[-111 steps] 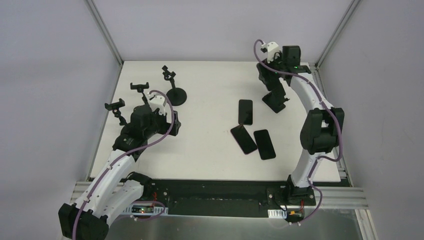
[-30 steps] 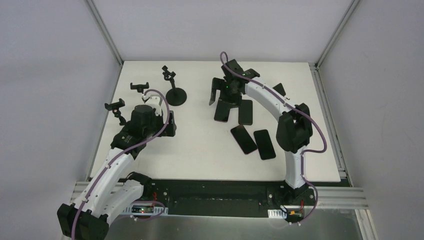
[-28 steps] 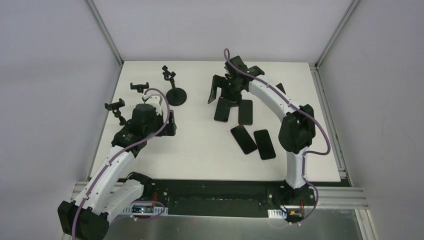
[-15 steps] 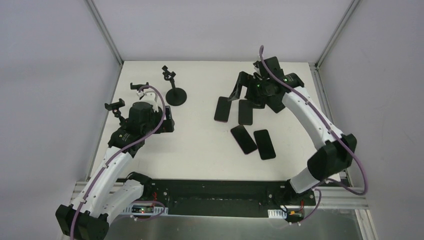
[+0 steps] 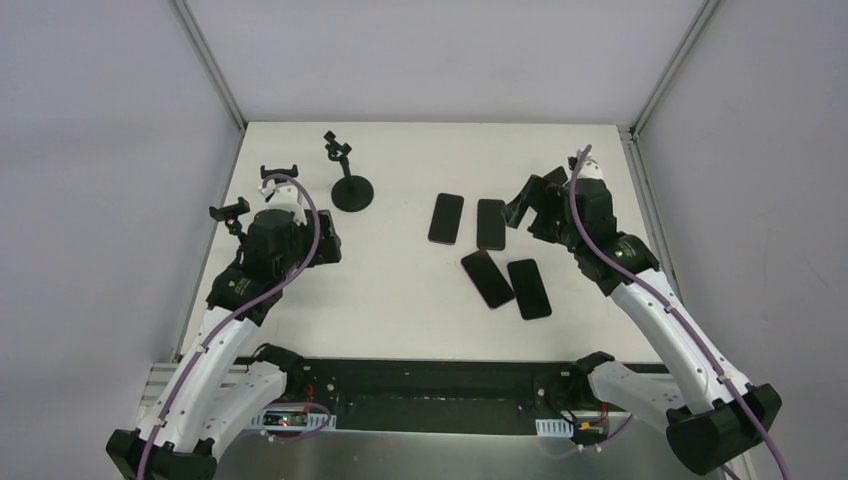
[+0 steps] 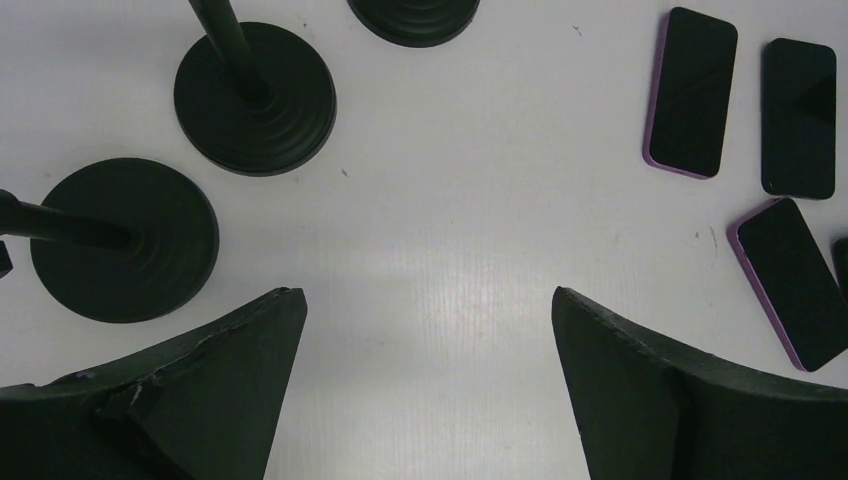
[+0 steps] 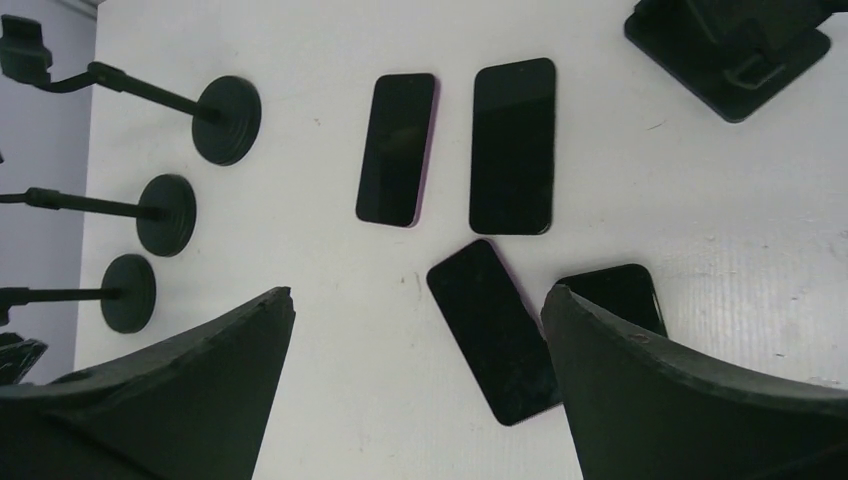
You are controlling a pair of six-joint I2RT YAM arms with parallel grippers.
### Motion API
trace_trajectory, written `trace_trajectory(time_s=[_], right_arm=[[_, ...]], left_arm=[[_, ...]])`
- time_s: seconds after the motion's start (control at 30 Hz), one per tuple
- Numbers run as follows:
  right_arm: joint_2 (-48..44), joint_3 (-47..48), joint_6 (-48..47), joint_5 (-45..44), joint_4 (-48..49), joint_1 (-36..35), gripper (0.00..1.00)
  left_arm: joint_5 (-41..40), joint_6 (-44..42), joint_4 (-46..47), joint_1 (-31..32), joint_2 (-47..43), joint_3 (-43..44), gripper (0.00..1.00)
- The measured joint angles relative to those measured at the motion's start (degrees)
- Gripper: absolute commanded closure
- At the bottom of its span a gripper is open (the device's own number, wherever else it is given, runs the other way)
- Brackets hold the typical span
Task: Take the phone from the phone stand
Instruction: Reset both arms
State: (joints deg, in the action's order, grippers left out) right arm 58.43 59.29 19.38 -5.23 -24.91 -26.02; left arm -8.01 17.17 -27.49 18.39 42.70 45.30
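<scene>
The phone (image 5: 447, 218), black with a purple edge, lies flat on the white table beside three other phones; it also shows in the right wrist view (image 7: 397, 148) and the left wrist view (image 6: 693, 92). The black phone stand (image 5: 553, 184) at the back right holds nothing; its base shows in the right wrist view (image 7: 728, 45). My right gripper (image 5: 524, 206) is open and empty, hovering right of the phones (image 7: 415, 300). My left gripper (image 5: 325, 243) is open and empty over bare table (image 6: 428, 300).
Other phones lie at the middle (image 5: 491, 223), (image 5: 487, 278), (image 5: 529, 288). Three empty clamp stands stand at the back left: one with a round base (image 5: 351, 190) and two nearer the left edge (image 5: 279, 172), (image 5: 229, 210). Their bases show in the left wrist view (image 6: 255, 100), (image 6: 125, 240).
My right gripper carried the phone from the back-right stand, laid it left of the other phones, let go and drew back to the right. The left arm shifted slightly.
</scene>
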Motion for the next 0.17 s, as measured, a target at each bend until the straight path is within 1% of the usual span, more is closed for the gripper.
trace_trajectory(time_s=[0.17], right_arm=[[-3.4,-3.8,-0.2,-4.8,2.9,0.0,0.01]], left_arm=[[-1.4,0.0,-0.1,0.0,-0.5,0.5,0.01]])
